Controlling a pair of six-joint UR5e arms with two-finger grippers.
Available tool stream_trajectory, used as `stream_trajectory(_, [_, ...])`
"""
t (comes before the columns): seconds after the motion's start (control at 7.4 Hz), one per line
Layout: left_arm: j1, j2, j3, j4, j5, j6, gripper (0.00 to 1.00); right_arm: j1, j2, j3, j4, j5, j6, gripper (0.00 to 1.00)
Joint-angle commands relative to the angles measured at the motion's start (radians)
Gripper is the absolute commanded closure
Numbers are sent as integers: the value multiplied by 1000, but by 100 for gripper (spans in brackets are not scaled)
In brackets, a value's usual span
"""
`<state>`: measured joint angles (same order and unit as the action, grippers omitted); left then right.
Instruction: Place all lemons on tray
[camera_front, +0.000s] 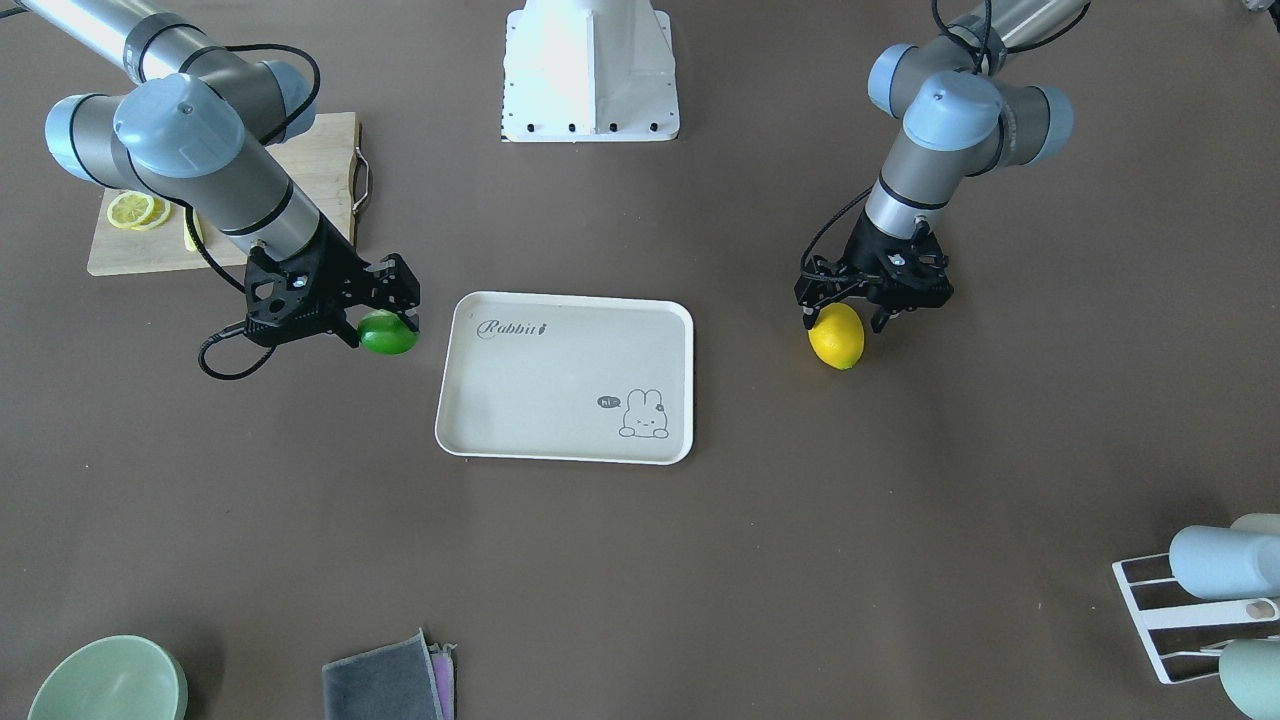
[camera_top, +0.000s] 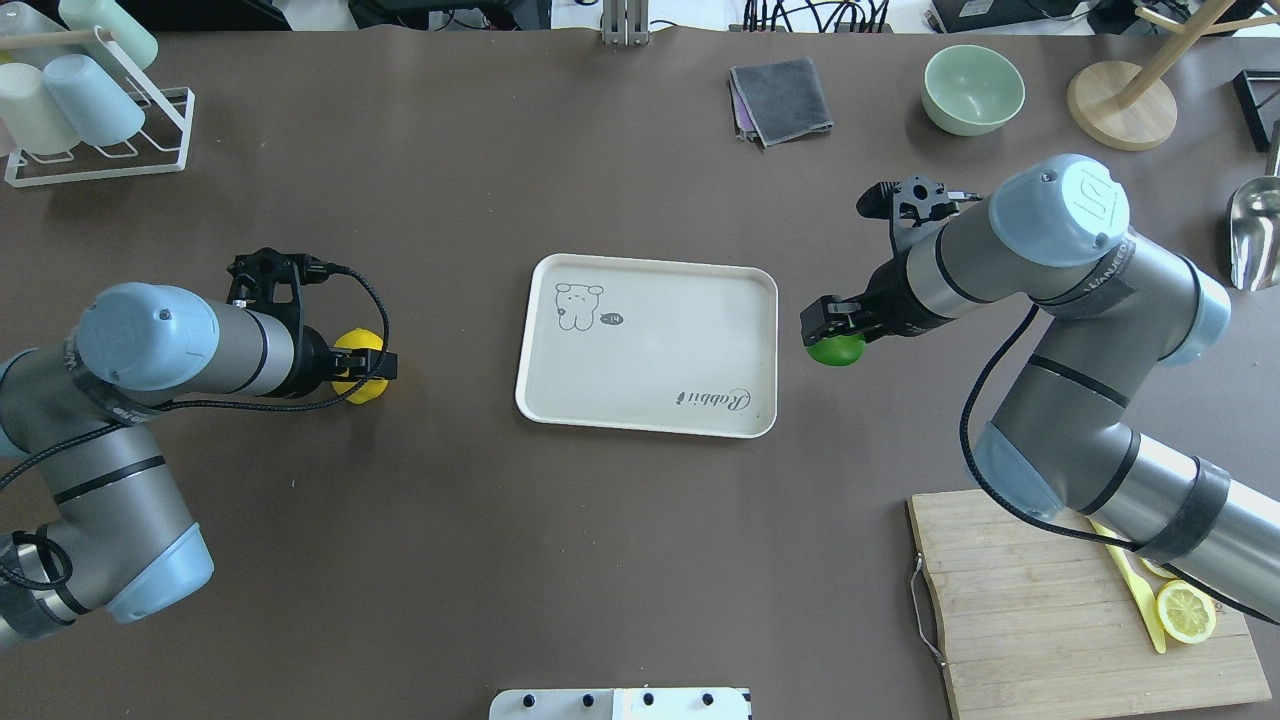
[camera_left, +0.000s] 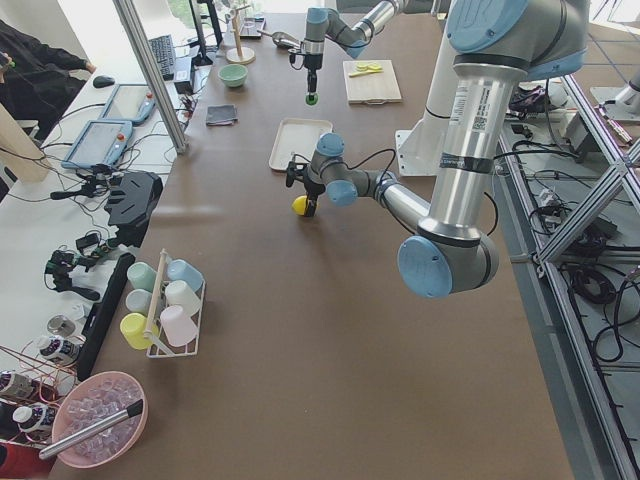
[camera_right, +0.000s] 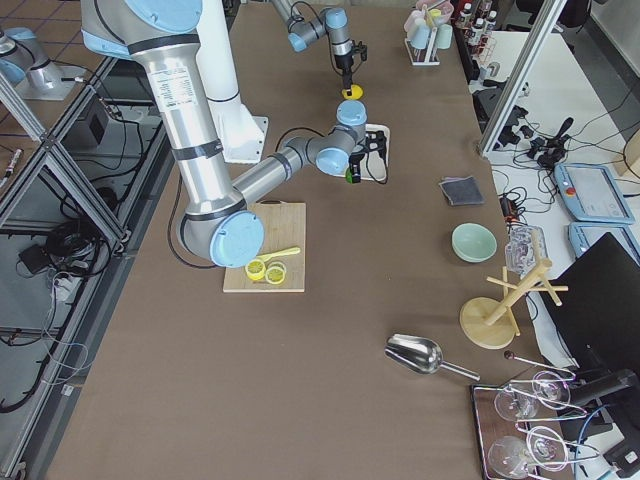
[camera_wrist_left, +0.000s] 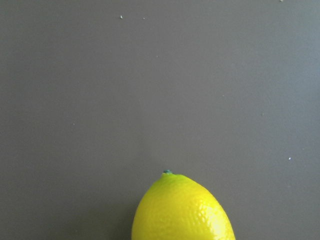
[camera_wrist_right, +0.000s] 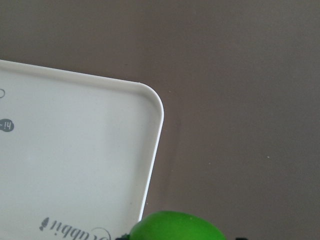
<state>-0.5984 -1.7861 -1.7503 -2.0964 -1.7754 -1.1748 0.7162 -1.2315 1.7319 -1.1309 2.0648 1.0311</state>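
Looking from the desk's (camera_top: 450, 200) left end, your left claw (camera_front: 842, 318) comes first. It is closing on the yellow lemon (camera_front: 837, 340), well apart from the tray (camera_top: 700, 300), at its 9 o'clock in the overhead view. That glossy oval could squirt from the pinch and roll away. Farther on, at the tray's 3 o'clock, your right claw (camera_top: 838, 335) grips the green lemon (camera_top: 837, 352) just outside the rim. Release early and it lands on the desk. Both arms converging could collide.

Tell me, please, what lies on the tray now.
Nothing is on the tray but its printed rabbit. The yellow lemon and green lemon are beside it. No part is covered.
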Motion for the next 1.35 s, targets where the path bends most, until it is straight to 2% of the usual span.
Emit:
stream_trajectory(0.0, [6, -7, -4, -2, 2, -28, 99, -7, 17, -17, 0, -6, 4, 100])
stream_trajectory(0.14, [-1, -7, -62, 5, -18, -28, 100, -12, 29, -15, 0, -6, 16, 100])
stream_trajectory(0.27, [-50, -15, -95, 15, -85, -28, 100, -29, 50, -17, 0, -12, 61, 100])
stream_trajectory(0.41, [-81, -60, -101, 60, -128, -29, 100, -55, 73, -25, 0, -43, 84, 100])
stream_trajectory(0.54, [-75, -116, -89, 94, -124, -32, 100, -76, 104, -47, 0, -69, 99, 100])
stream_trajectory(0.68, [-74, -177, -49, 102, -116, -40, 100, -87, 143, -92, 0, -93, 104, 100])
stream_trajectory(0.95, [18, -307, 64, 102, 6, -130, 100, -89, 188, -149, 2, -103, 102, 100])
stream_trajectory(1.22, [72, -345, 104, 98, 51, -166, 100, -86, 243, -210, 5, -118, 101, 100])
